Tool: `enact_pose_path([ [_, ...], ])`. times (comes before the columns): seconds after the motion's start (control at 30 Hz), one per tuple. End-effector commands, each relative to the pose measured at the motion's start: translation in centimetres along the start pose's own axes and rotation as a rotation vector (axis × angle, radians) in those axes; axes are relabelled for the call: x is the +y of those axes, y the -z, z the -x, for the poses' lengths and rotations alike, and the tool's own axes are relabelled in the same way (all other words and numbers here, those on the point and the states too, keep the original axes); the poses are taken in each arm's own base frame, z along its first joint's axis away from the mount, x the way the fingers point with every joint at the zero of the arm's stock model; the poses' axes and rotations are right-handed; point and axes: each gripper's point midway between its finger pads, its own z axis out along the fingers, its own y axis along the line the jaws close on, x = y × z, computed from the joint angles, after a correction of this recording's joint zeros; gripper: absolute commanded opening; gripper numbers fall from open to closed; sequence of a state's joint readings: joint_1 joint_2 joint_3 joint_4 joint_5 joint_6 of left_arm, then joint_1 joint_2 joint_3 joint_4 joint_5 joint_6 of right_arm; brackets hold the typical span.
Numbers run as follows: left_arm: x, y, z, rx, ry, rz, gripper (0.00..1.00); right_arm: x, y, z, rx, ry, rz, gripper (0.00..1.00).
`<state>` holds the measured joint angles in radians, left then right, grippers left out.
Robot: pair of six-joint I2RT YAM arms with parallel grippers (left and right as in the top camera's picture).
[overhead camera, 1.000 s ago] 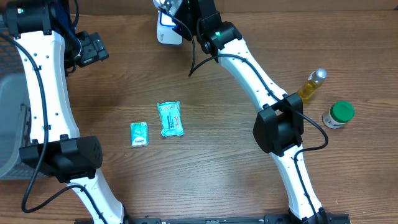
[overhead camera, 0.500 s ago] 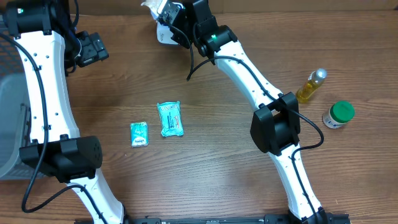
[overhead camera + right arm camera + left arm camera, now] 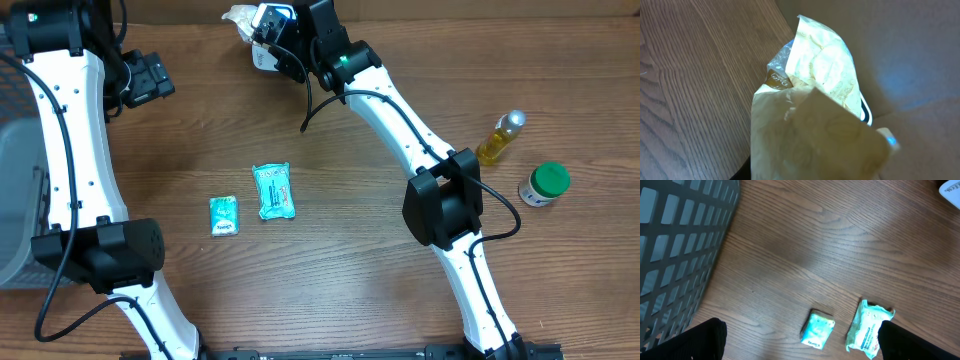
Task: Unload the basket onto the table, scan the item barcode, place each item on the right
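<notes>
The right tool (image 3: 262, 24) is up at the far edge of the worktop (image 3: 350, 260). It is closed on a pale, crinkly bag (image 3: 238, 15). The bag sticks out from the tip of the tool, to the left side in the view from above. It is held up off the wood.

In the right wrist view the bag (image 3: 810, 115) is very close and fills about a third of the picture. It is cream colored and wrinkled, with a clear shiny part that has brown print on it. I cannot see the tool's fingers there because the bag hides them. A little bit of something white with a blue glow peeks out past the bag's right edge.

A white scanner (image 3: 258, 62) sits on the worktop right beside the right tool, on the near side of it. The bag is just past the scanner, up and to the left of it.

The left tool (image 3: 148, 80) is far over on the left, well apart from the bag. Its fingers are spread wide and it holds nothing.

Two blue-green packets lie in the middle of the worktop. The small packet (image 3: 224, 215) is just left of the big packet (image 3: 274, 190), and they do not touch. A gray basket (image 3: 15, 200) sits at the left edge. On the right side there is a yellow bottle (image 3: 500, 137) and a jar with a green lid (image 3: 545, 183), near each other.
</notes>
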<state>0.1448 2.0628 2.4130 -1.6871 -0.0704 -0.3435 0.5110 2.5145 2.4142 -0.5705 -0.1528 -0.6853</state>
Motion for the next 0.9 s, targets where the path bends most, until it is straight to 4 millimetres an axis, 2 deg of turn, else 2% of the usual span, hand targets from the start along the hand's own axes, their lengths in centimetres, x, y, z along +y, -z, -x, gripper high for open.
enact_pose_path([
  [0.0,-0.1,0.9,-0.2,-0.013,-0.007,-0.014,0.99,-0.4,-0.1,-0.1,-0.007,-0.005,0.002,0.12],
  [0.6,-0.1,0.9,-0.2,-0.013,-0.007,-0.014,0.99,0.0,-0.1,-0.9,0.024,-0.02,0.022,0.12],
  [0.73,-0.1,0.9,-0.2,-0.013,-0.007,-0.014,1.0,-1.1,0.8,0.4,-0.003,-0.012,-0.015,0.12],
  [0.87,-0.1,0.9,-0.2,-0.013,-0.007,-0.014,0.99,-2.5,3.4,3.1,-0.056,-0.024,-0.056,0.11],
])
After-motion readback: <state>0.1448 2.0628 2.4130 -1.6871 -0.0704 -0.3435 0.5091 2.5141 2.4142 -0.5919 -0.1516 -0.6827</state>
